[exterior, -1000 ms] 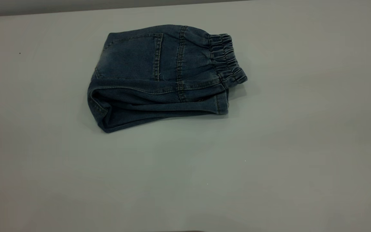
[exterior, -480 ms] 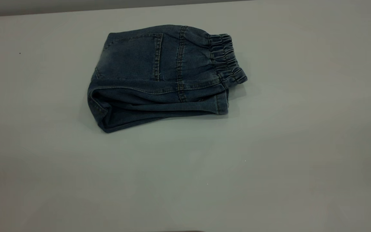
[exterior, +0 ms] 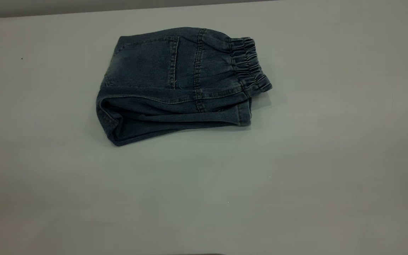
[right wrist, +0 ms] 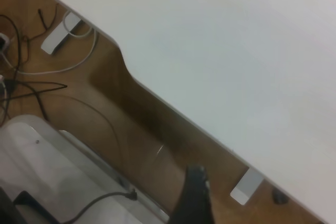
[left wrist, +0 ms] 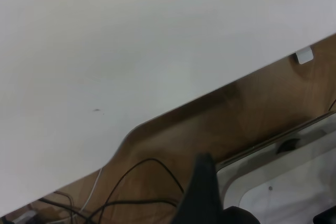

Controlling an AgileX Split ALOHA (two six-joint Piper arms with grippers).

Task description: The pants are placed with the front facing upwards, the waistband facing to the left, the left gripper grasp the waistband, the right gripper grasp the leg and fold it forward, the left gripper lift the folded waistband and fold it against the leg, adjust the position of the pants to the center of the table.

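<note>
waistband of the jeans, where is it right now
In the exterior view the waistband sits at the right end of the folded pants, on the far half of the table, slightly right of its middle, with no claw near it.

Pants [exterior: 175, 85]: my blue denim cloth, faded, stitched seams; waistband [exterior: 248, 65] ruched, crinkled. Table [exterior: 296, 177]: smooth, matt, pale grey. Floor [left wrist: 252, 108] beneath me: brown wood, slight sheen.

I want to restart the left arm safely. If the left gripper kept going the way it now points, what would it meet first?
Probably the table edge or top: the left gripper points from beyond that edge toward bare white surface. The pants are not in its view. Depth is unclear.
</note>
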